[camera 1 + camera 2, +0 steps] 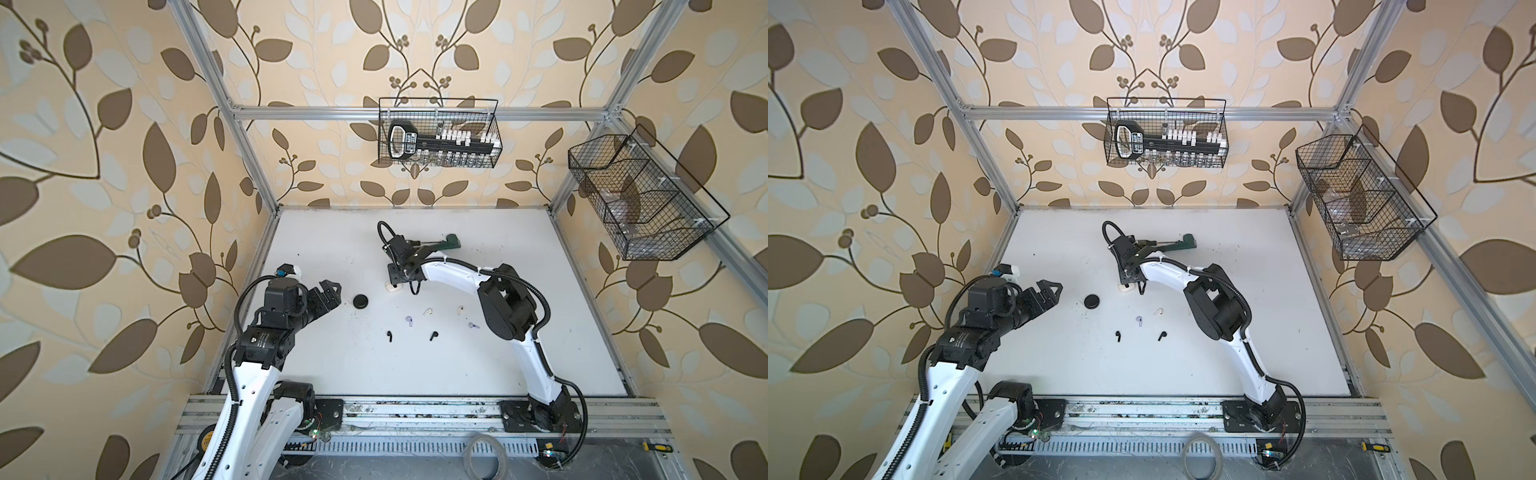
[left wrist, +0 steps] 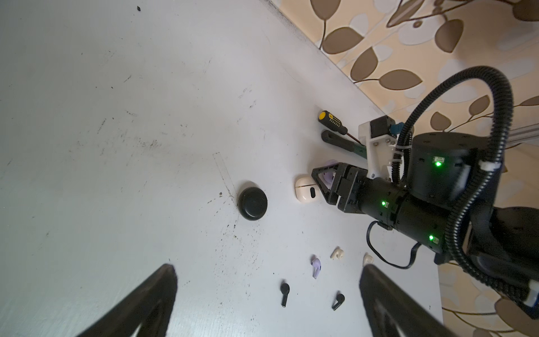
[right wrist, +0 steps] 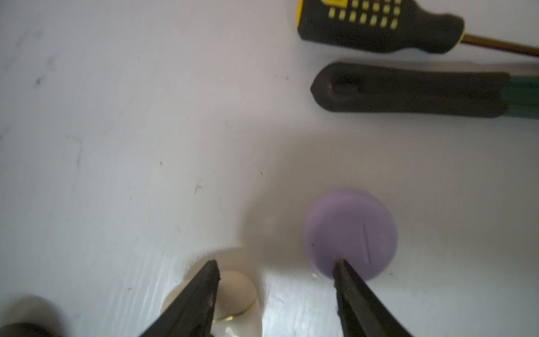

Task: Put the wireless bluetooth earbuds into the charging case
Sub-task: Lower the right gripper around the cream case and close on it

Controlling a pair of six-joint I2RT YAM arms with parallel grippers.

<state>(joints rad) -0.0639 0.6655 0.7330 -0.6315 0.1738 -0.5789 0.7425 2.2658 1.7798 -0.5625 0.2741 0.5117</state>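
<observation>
Wireless bluetooth earbuds, tiny glossy stemmed plastic pieces in black, white and lavender, lie loose on the scuffed white surface, none in a case. Right end effector hangs part-open and empty, straddling the smooth cream pebble-shaped case and the matte lavender round case. I judge it should centre on one case before closing. Left end effector gapes wide, empty.
</observation>
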